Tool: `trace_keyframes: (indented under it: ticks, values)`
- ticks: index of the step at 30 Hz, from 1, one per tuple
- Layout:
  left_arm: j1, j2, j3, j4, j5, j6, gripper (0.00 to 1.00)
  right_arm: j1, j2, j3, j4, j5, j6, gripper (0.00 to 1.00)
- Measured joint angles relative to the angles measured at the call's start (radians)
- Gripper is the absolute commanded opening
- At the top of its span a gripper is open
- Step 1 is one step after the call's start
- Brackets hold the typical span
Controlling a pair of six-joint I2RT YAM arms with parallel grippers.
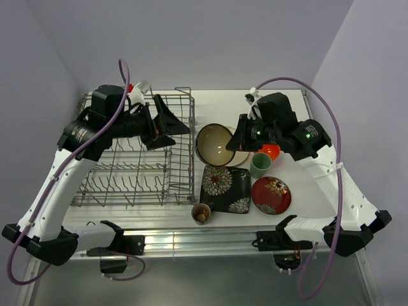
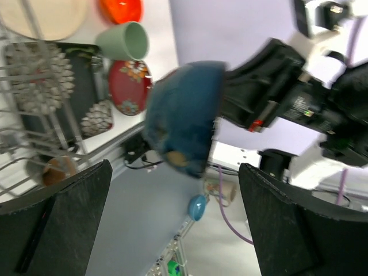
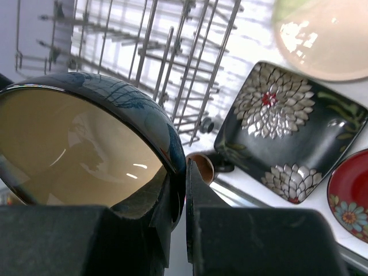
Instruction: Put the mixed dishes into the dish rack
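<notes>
dark blue bowl hangs pinched by its rim in the right claw, just right of the dish rack. the left claw is spread wide above the rack, facing the bowl. this looks like a handover or a carry to the rack, so next the bowl must travel left of the right claw. only the left wrist view shows the bowl's blue underside, and the right wrist view shows the rim grip.

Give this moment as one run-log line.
left gripper open over rack | right gripper shut on blue bowl | black plate, red plate on table
</notes>
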Motion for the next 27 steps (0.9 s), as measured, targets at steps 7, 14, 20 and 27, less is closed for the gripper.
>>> trace_keyframes:
  ticks: [7, 14, 20, 27]
  values:
    - [-0.054, 0.001, -0.012, 0.077, 0.023, -0.056, 0.99, 0.000, 0.028, 0.000, -0.023, -0.073, -0.010, 0.00]
    - [-0.098, 0.041, -0.025, 0.097, 0.032, -0.089, 0.99, 0.000, 0.045, 0.033, -0.024, -0.134, -0.011, 0.00]
    - [-0.121, 0.074, -0.025, 0.090, 0.022, -0.095, 0.99, 0.000, 0.047, 0.058, -0.020, -0.179, -0.008, 0.00]
    - [-0.140, 0.089, -0.025, 0.094, 0.032, -0.106, 0.99, 0.000, 0.047, 0.062, -0.007, -0.211, -0.007, 0.00]
